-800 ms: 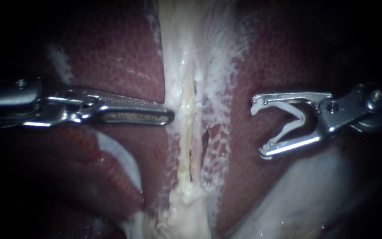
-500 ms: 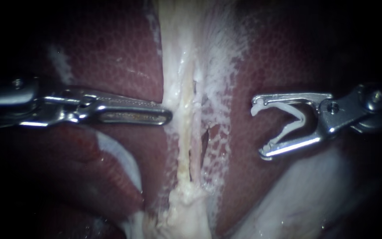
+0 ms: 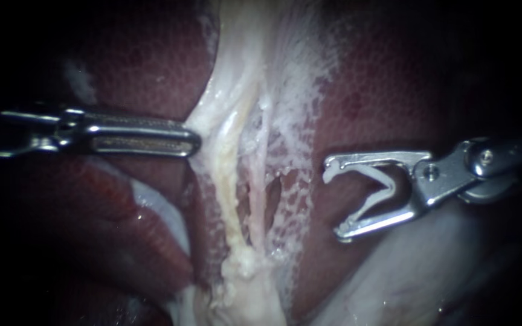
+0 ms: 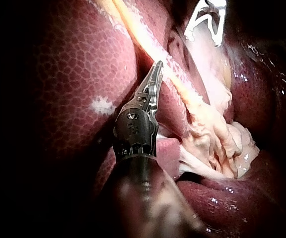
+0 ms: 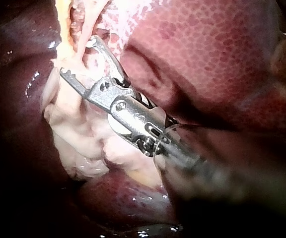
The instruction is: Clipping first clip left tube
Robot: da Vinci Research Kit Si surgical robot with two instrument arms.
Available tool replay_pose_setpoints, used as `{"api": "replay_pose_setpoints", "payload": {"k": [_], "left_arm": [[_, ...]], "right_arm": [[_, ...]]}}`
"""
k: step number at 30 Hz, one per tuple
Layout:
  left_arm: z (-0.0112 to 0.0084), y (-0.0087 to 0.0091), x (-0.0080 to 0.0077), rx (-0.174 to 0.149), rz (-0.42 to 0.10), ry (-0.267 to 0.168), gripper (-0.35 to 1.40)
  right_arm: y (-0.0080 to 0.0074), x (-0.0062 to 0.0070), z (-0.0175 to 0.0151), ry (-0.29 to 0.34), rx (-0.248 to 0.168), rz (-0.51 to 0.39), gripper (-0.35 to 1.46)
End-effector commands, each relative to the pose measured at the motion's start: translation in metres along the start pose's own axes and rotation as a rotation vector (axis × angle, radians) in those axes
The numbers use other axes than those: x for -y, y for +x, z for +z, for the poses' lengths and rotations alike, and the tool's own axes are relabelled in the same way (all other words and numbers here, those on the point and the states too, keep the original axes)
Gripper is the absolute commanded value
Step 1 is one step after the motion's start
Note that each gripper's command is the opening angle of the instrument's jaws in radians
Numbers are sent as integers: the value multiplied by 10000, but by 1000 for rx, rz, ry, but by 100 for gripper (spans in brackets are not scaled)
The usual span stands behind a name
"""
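The left tool (image 3: 192,143), pressed together, pinches pale tissue (image 3: 209,130) at the edge of the left tube (image 3: 232,193). The right tool (image 3: 335,202), spread wide, cradles an open clip (image 3: 385,181). Bare liver (image 3: 327,121) lies between it and the tubes.

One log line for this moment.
left instrument: grips tissue, tented toward it | right instrument: holds open clip, short of tubes | clip not yet applied
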Motion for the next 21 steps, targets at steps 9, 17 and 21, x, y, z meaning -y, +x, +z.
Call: {"api": "replay_pose_setpoints", "payload": {"k": [9,17,21], "left_arm": [[-5,-9,13,11,6,-9,-35],[-4,-9,15,11,5,-10,-35],[-5,-10,17,11,5,-11,-35]], "right_arm": [[-20,8,47,31,0,32,60],[-38,11,90,51,14,54,60],[-48,10,109,45,24,58,60]]}}
